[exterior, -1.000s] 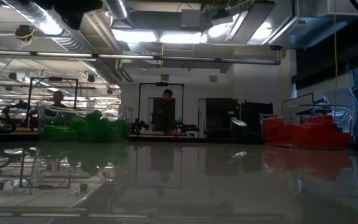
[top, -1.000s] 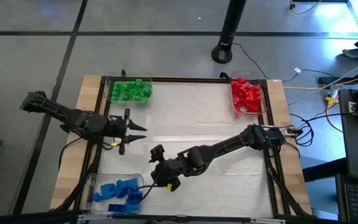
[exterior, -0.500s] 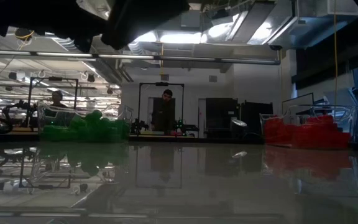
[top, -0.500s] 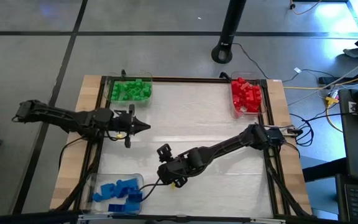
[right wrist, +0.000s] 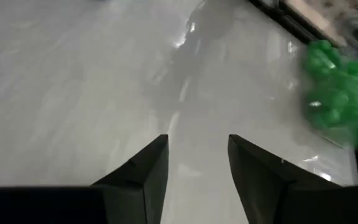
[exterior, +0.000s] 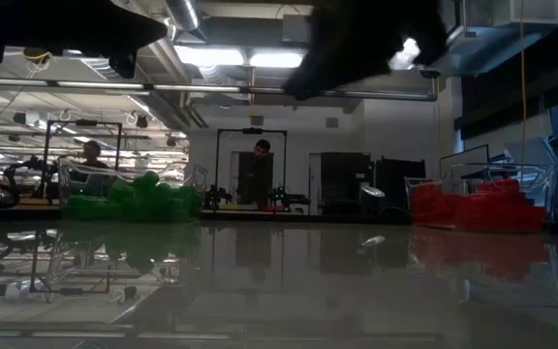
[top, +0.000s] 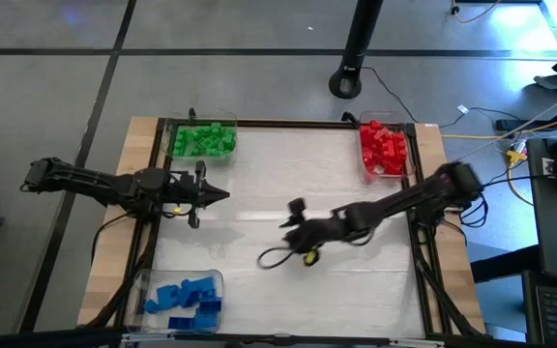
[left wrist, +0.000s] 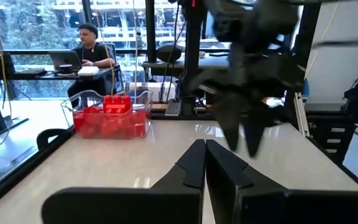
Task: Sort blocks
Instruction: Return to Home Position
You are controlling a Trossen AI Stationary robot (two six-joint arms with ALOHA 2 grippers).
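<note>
The blocks lie sorted in three clear trays: green blocks (top: 204, 139) at the far left corner, red blocks (top: 385, 147) at the far right corner, blue blocks (top: 187, 297) at the near left corner. My left gripper (top: 219, 196) hovers level over the table's left side, pointing toward the right edge, shut with nothing in it (left wrist: 204, 158). My right gripper (top: 286, 224) hangs above the table's middle, slanting down toward the left, blurred. Its fingers stand open over bare table (right wrist: 197, 149). The green blocks (right wrist: 334, 99) show ahead of it.
The white tabletop (top: 298, 174) between the trays carries only the arms' shadows; a cable loop (top: 277, 257) hangs from the right arm. A dark frame rims the table. People sit and stand in the room beyond (exterior: 260, 170). A black stand's foot (top: 348, 82) is on the floor behind.
My left gripper has shut its fingers on nothing and swung a little toward the far edge. My right gripper has drawn back quickly from beside the blue tray toward the table's middle and right, staying above the surface.
</note>
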